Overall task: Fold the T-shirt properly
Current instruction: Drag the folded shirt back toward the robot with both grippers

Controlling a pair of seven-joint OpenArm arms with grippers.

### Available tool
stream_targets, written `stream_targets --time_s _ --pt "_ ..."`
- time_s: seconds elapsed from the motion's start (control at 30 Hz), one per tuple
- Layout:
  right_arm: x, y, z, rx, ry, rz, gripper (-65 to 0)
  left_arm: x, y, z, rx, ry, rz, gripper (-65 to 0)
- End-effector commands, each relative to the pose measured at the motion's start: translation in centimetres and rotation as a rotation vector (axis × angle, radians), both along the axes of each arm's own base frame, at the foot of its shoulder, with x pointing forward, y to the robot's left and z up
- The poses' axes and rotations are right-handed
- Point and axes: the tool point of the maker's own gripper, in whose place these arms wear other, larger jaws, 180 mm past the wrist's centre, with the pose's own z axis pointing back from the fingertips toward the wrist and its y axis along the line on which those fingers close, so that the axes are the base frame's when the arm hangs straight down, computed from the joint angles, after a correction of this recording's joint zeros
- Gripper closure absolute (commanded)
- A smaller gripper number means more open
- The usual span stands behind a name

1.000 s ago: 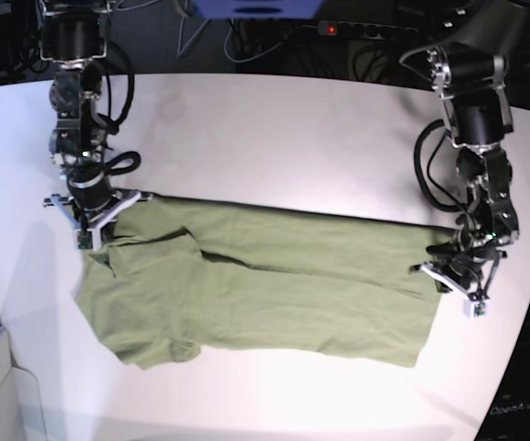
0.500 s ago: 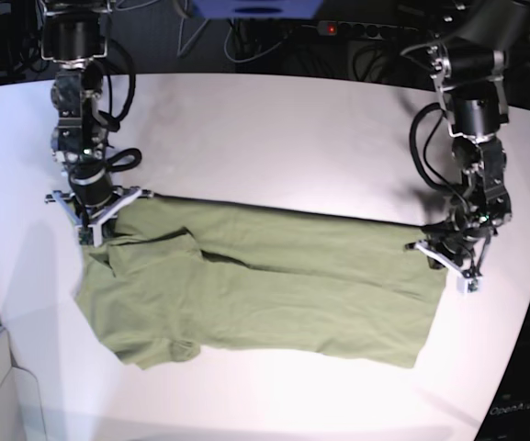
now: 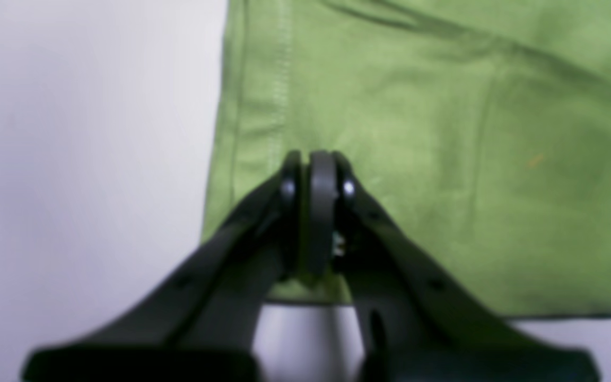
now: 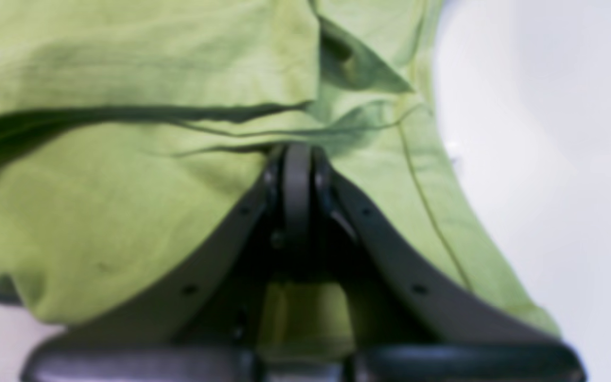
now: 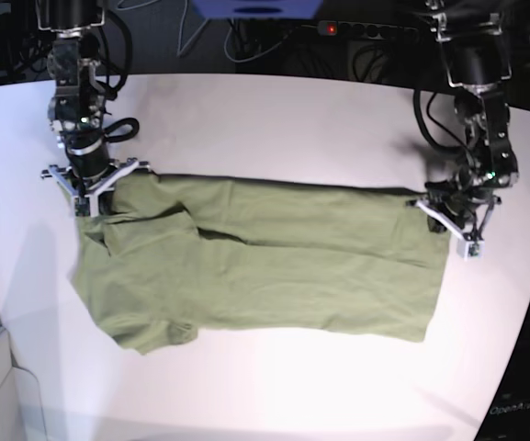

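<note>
The T-shirt [image 5: 265,266] lies flat, long axis left-right across the bench [image 5: 274,119], sleeves left; both jaws pinch its far corners.

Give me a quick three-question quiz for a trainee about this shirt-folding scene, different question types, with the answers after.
1. True or false: the T-shirt hangs clear of the table.
2. Multiple choice: the left tool is (A) open above bare table, (B) shut on the T-shirt's edge, (C) out of view.
3. Fill in: the right tool, at the sleeve end, is shut on the ____.

Key
1. False: most of it lies spread on the table.
2. B: the left wrist view shows the jaws closed with cloth between them, beside the stitched hem.
3. T-shirt: the right wrist view shows green cloth pinched between closed jaws.
</note>
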Motion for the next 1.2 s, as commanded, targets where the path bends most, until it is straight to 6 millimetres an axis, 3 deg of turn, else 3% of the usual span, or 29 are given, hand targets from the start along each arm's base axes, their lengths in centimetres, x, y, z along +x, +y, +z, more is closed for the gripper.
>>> stream_targets --time_s 0.0,0.23,0.47,0.57,0.73,1.17 --pt "-0.8 -0.2 -0.3 -0.011 0.037 0.006 -0.7 -4.8 0.1 -2.8 0.043 0.213 -0.024 -3.3" --pt "-3.8 0.3 0.3 -0.021 0.045 0.030 -0.7 -9.3 -0.9 -2.0 0.080 0.231 -0.068 -3.3" --pt "-6.9 -0.7 -0.3 -0.051 0.099 0.037 -0.7 -14.8 -0.7 -3.8 0.088 0.326 -0.084 -3.3" --pt "-8.4 -1.7 -0.8 -0.059 0.128 0.014 -0.7 -16.0 -0.5 -4.2 0.087 0.339 -0.080 -3.3" --pt "-10.3 -1.7 -1.6 -0.059 0.169 0.016 -0.7 -18.1 2.1 -4.0 0.109 0.351 -0.007 -3.3" --pt "-13.7 -1.3 -2.0 -0.049 0.152 0.032 -0.7 -22.1 2.3 -5.0 0.110 0.404 -0.008 -3.3"
